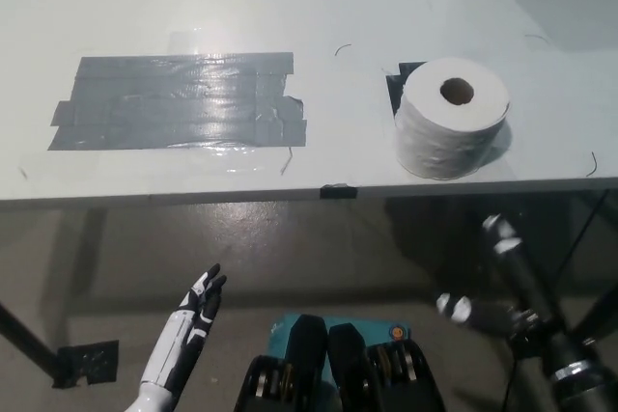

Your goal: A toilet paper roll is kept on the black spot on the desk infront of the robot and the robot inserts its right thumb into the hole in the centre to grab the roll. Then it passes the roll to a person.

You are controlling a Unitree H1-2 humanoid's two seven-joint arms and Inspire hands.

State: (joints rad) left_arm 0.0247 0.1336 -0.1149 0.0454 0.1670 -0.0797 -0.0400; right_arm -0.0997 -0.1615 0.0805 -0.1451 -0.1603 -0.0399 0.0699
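A white toilet paper roll (451,118) stands upright on the white desk (290,7), hole facing up, covering most of a black spot (394,81) at the desk's right front. My black right hand (492,277) is raised in front of the desk's front edge, nearer me and slightly right of the roll, fingers spread apart and holding nothing. My white left hand (193,320) rests low at the lower left, in front of the desk edge, fingers extended and empty.
A large patch of grey tape strips (179,101) lies on the desk's left half. A small black tab (338,191) marks the desk's front edge. Below the desk are the floor and a black stand leg (29,349).
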